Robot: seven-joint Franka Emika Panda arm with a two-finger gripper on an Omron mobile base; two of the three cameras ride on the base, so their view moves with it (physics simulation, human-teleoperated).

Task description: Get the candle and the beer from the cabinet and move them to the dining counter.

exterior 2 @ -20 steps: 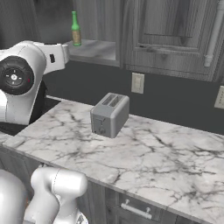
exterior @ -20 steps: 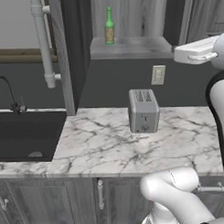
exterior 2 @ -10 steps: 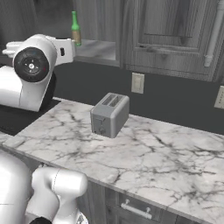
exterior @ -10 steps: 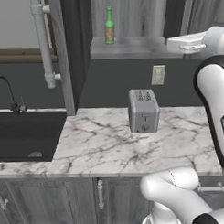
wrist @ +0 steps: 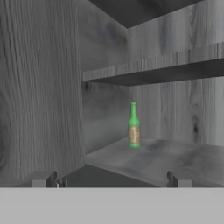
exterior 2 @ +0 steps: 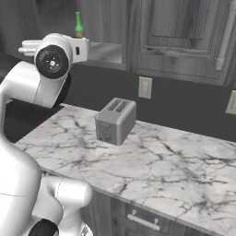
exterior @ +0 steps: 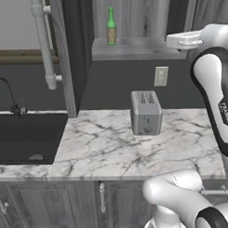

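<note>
Open grey wood-grain cabinet (wrist: 39, 87), green beer (wrist: 134, 125) bottle standing upright at the back left of its lower shelf, well apart from the end effector (wrist: 111, 179), its fingers spread wide and holding nothing, silver toaster (exterior: 146, 113) on the marble bench (exterior: 108, 148) below

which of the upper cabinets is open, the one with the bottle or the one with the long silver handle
The cabinet holding the green bottle is open, its shelf in plain sight. The one to its right, with the long silver handle, has its panelled door shut.
</note>
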